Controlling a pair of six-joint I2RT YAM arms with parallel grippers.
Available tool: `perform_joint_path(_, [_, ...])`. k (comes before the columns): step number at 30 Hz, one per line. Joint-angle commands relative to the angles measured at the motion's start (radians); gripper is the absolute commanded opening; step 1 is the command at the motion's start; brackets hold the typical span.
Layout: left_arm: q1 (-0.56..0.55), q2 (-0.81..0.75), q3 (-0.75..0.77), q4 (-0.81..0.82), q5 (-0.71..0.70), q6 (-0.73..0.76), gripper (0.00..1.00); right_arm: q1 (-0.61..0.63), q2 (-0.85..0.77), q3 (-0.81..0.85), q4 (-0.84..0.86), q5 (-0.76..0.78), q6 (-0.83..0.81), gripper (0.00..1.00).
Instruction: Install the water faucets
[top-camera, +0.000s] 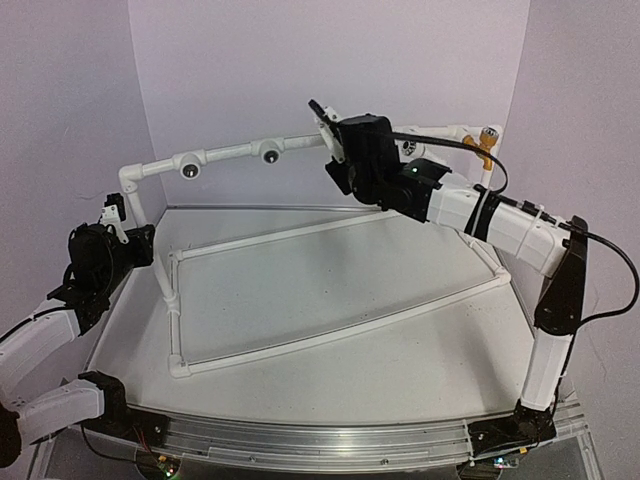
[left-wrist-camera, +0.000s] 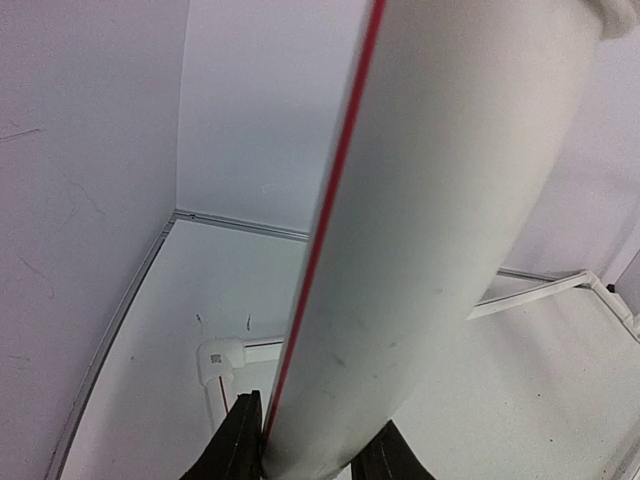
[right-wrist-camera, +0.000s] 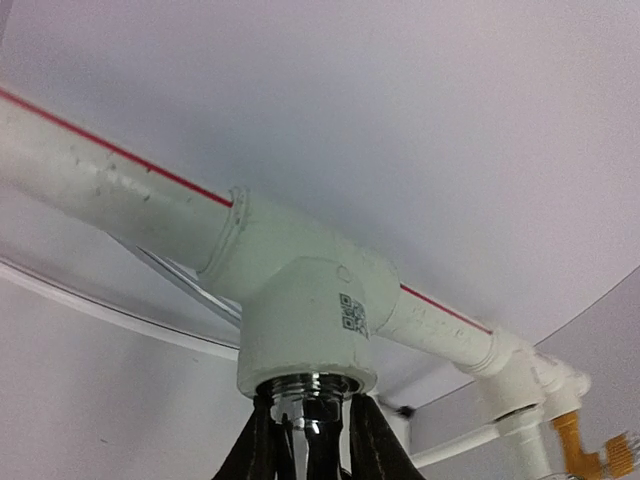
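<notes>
— Chrome shows at the fingertips: what does the right gripper (right-wrist-camera: 310, 445) have?
— Its jaws are nearly closed on the silver faucet (right-wrist-camera: 305, 392). The faucet's threaded collar sits at the mouth of the tee fitting (right-wrist-camera: 300, 320), just beyond the fingers.
— How should the threading be done?
— As a judgement: line the faucet's axis up with the socket, turn without side load, and avoid cross-threading. The left gripper (left-wrist-camera: 310, 455), clamped narrowly on an upright of the pipe frame (left-wrist-camera: 430, 200), appears to steady it. The orange faucet (right-wrist-camera: 572, 440) sits at the frame's far end.
</notes>
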Motion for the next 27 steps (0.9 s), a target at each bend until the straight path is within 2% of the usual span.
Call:
perform_joint_path(1, [-0.019,0.014,0.011,-0.077,0.125,-0.139,0.00,-0.006,-0.019,-0.055,0.241,-0.407,0.792,0.00])
perform_joint_path(4, [-0.020,0.012,0.011,-0.077,0.126,-0.140,0.00,-0.025,-0.047,-0.134,0.382,-0.476,1.014,0.00])
perform_joint_path(6, [-0.020,0.010,0.011,-0.077,0.128,-0.141,0.00,-0.033,-0.064,-0.179,0.469,-0.510,1.101,0.00])
perform_joint_path(10, [-0.020,0.004,0.010,-0.077,0.127,-0.143,0.00,-0.033,-0.105,-0.258,0.580,-0.538,1.121,0.01])
perform_joint_path(11, [-0.020,0.003,0.010,-0.077,0.126,-0.143,0.00,-0.033,-0.117,-0.275,0.583,-0.534,1.111,0.04])
perform_joint_path(16, [-0.020,0.003,0.008,-0.076,0.126,-0.143,0.00,-0.033,-0.195,-0.383,0.570,-0.529,0.991,0.43])
perform_joint_path(19, [-0.020,0.003,0.006,-0.077,0.126,-0.142,0.00,-0.032,-0.242,-0.422,0.515,-0.549,0.913,0.58])
perform_joint_path(22, [-0.020,0.004,0.005,-0.077,0.127,-0.141,0.00,-0.028,-0.300,-0.440,0.428,-0.568,0.811,0.69])
perform_joint_path(27, [-0.020,0.004,0.006,-0.077,0.124,-0.140,0.00,-0.026,-0.407,-0.469,0.237,-0.570,0.658,0.81])
